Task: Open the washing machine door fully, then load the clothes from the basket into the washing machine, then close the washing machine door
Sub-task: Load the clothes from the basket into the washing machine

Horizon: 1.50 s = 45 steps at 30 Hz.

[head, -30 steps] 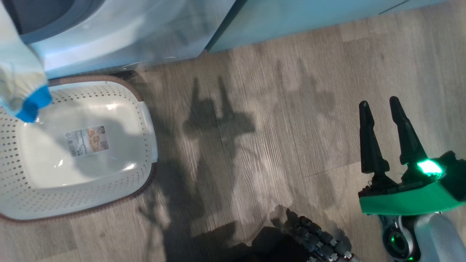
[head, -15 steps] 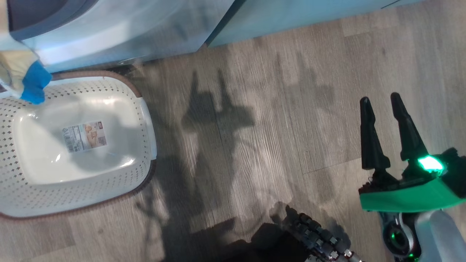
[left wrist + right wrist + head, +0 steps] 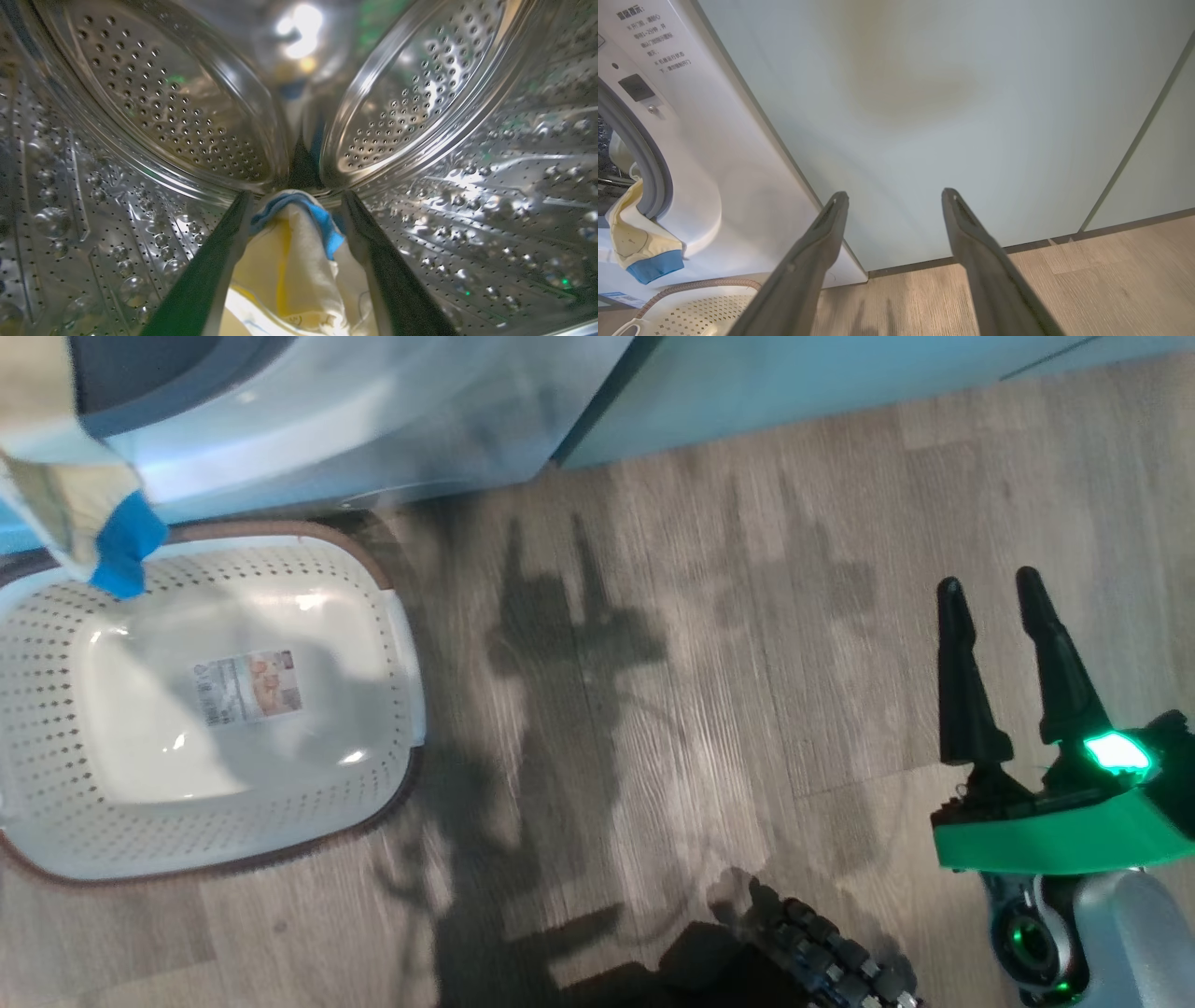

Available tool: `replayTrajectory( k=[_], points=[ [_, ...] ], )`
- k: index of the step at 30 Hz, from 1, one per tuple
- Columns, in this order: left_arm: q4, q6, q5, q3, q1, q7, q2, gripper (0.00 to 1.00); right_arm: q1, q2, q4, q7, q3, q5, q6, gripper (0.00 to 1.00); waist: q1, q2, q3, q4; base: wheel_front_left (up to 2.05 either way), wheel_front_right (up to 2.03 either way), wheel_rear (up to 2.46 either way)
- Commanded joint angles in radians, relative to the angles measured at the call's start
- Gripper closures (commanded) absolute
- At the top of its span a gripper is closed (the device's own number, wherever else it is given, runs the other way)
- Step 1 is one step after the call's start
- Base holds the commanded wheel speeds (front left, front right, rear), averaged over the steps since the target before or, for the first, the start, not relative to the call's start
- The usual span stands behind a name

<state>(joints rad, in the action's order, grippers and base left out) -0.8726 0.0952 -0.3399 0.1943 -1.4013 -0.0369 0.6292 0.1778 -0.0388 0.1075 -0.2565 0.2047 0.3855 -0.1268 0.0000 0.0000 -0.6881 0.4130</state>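
My left gripper [image 3: 294,196] is deep inside the steel drum [image 3: 163,107] of the washing machine [image 3: 373,420]. Its fingers stand apart, open, with a pale yellow garment with blue trim [image 3: 289,261] lying loosely between them. The tail of this garment [image 3: 640,247] hangs out over the grey gasket [image 3: 651,158], and its blue cuff [image 3: 126,555] dangles above the basket [image 3: 56,803]. The cream basket holds nothing but its label sticker [image 3: 247,686]. My right gripper [image 3: 989,581] hovers open over the floor to the right, holding nothing. The washing machine door is out of view.
Pale green cabinet doors [image 3: 924,116] stand right of the washer. Wood-look floor [image 3: 700,663] stretches between the basket and my right gripper. A dark part of my base [image 3: 803,952] shows at the bottom edge.
The head camera has shifted a little. The hanging blue cuff has risen towards the washer opening relative to the basket. The right gripper has kept its pose.
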Motion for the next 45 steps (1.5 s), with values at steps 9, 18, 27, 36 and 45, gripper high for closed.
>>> replayTrajectory(
  k=[9,18,27,36,45],
  points=[
    [0.096,-0.051,-0.046,-0.033,0.141,-0.076,-0.018,0.00,-0.009,-0.011,0.026,-0.005,-0.018,-0.040,-0.004,0.00,0.0000,0.0000,0.062,-0.062,0.00,0.00,0.00],
    [0.343,-0.145,-0.099,-0.076,0.430,-0.154,-0.082,0.00,-0.028,-0.011,0.025,-0.005,-0.035,-0.090,-0.004,0.00,0.0000,0.0000,0.138,-0.132,0.00,0.00,0.00],
    [0.741,-0.281,-0.109,-0.108,0.818,-0.177,-0.134,0.00,-0.044,-0.011,0.016,-0.005,-0.039,-0.143,-0.004,0.00,0.0000,0.0000,0.217,-0.198,0.00,0.00,0.00],
    [0.980,-0.377,-0.105,-0.093,1.121,-0.189,-0.209,0.00,-0.073,-0.011,-0.007,-0.005,-0.034,-0.201,-0.004,0.00,0.0000,0.0000,0.314,-0.272,0.00,0.00,0.00],
    [1.039,-0.411,-0.081,-0.052,1.282,-0.198,-0.241,0.00,-0.106,-0.011,-0.037,-0.005,-0.013,-0.235,-0.004,0.00,0.0000,0.0000,0.427,-0.320,0.00,0.00,0.00]
  ],
)
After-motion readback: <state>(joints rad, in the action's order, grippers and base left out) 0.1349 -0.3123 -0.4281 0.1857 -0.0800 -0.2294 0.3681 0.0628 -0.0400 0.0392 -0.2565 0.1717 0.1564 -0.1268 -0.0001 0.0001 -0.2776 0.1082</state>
